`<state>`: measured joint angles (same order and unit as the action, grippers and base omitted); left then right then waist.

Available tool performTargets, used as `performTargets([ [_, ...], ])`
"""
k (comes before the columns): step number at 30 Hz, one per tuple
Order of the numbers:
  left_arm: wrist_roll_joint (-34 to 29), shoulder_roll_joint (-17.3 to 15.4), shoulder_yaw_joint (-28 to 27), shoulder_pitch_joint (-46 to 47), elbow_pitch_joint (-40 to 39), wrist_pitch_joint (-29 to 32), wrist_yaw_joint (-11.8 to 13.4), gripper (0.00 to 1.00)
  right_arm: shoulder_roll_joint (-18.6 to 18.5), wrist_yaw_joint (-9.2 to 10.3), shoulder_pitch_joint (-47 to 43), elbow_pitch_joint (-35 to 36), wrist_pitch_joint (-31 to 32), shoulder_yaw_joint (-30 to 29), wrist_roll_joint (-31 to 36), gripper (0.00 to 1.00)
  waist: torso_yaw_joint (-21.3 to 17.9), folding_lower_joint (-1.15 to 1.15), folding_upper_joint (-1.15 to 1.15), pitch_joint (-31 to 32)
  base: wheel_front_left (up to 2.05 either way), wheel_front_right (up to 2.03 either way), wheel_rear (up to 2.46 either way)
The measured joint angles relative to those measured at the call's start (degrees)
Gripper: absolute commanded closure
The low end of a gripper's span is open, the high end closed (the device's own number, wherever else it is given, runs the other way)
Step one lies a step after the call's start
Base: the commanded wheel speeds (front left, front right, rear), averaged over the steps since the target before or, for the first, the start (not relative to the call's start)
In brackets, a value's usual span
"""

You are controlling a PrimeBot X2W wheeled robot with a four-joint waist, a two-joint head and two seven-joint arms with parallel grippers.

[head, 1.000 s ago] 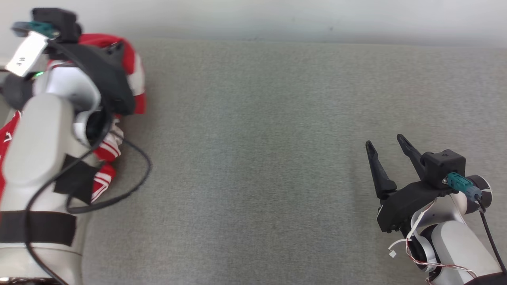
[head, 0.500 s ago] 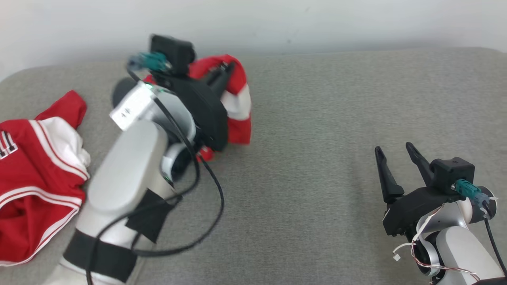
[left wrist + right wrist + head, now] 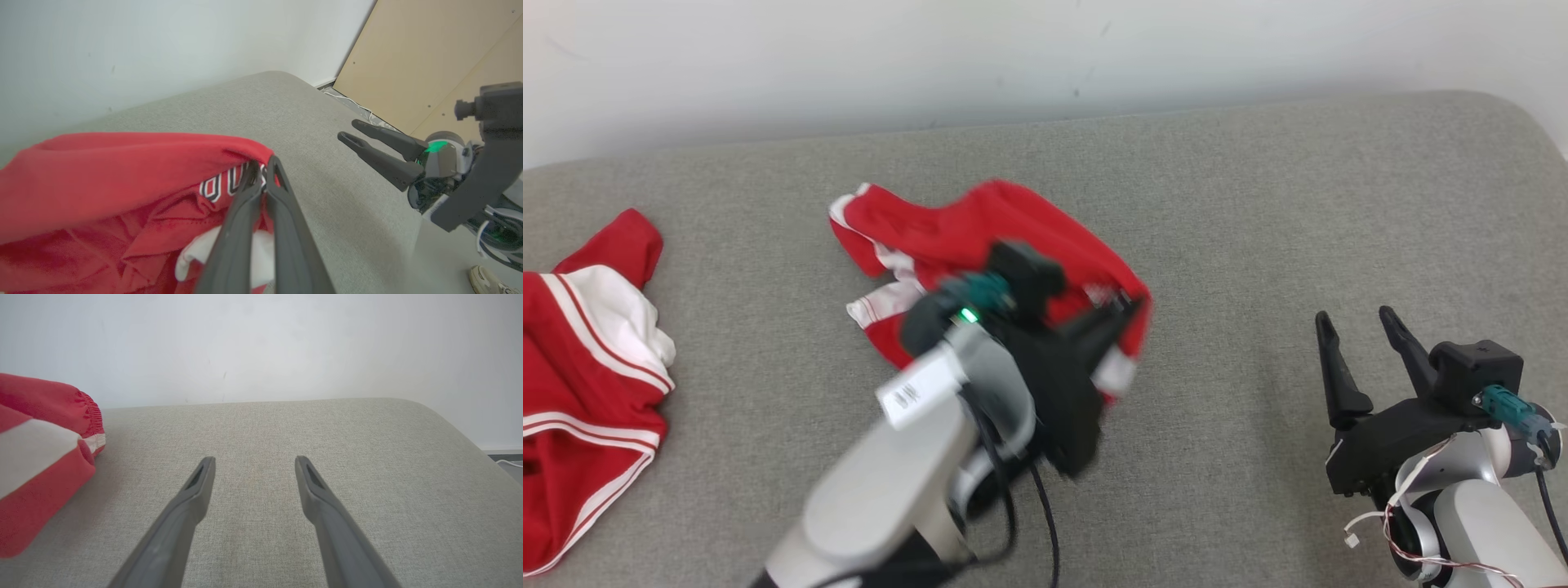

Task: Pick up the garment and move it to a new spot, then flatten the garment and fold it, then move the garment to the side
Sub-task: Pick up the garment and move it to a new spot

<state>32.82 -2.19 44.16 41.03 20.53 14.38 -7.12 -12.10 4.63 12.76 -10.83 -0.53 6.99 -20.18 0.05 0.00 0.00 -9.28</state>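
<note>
Left gripper [image 3: 1129, 309], clamped on red-and-white fabric garment [image 3: 980, 224], has carried it to mid grey cushion [image 3: 1258, 204]: relocation nearly done, flattening next. Right gripper [image 3: 1356, 317] spread wide, empty.

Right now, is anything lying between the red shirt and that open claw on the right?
Nothing visible. Only grey cushion separates the red garment, pinched by the shut left gripper, from the open right gripper. Another red garment lies at the cushion's far left, out of the way.
</note>
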Motion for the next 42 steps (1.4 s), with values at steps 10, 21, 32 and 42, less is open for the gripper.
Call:
performTargets([
  [10, 3.7, -0.4, 12.8, -6.0, -1.4, 0.0, 3.1, 1.0, 0.2, -0.01, 0.8, 0.4, -0.3, 0.3, 0.0, 0.0, -1.3, 0.0, 0.0, -1.3, 0.0, 0.0, 0.0],
  [21, 8.3, -0.7, 22.7, -7.1, -0.8, 0.5, 5.2, 1.0, -0.2, -0.01, 0.8, -0.2, -0.8, -0.5, -0.1, 0.0, -1.9, 0.01, 0.0, -2.6, 0.0, 0.0, 0.0],
  [32, 13.8, -0.9, 27.7, -7.9, -0.6, 0.7, 6.8, 0.21, -0.2, -0.02, 1.8, -1.5, -1.2, 0.0, -0.1, 0.0, -1.1, 0.0, 0.0, -1.2, 0.0, 0.0, 0.0],
  [42, 15.8, -0.9, 26.7, -6.3, -0.5, -3.2, 9.8, 0.0, -0.1, -0.49, 1.4, -2.6, -1.7, 0.4, -0.5, 0.0, 0.5, 0.0, 0.0, 1.3, 0.0, 0.0, 0.0],
])
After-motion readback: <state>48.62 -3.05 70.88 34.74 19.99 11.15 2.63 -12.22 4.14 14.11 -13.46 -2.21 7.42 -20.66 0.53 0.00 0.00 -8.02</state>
